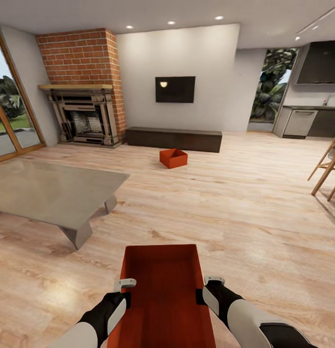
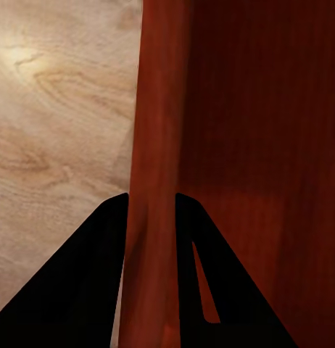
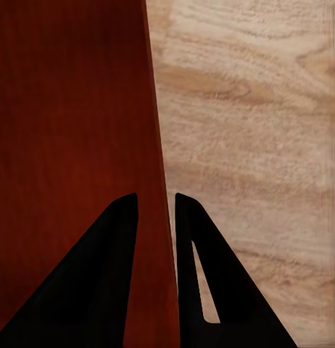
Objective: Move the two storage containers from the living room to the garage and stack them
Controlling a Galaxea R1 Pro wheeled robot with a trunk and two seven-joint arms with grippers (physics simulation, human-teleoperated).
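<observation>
Your left gripper [image 1: 124, 285] and right gripper [image 1: 213, 280] each clamp a side wall of the long tray [image 1: 162, 295] between them. The tray is empty. The squarer box [image 1: 173, 157] sits far ahead, also empty.

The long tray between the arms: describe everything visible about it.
The tray is a long, shallow, lidless red-orange box, empty inside, lying level and lengthwise ahead of the robot above the wood floor. The left gripper pinches its left wall and the right gripper its right wall, fingers straddling each rim.
</observation>
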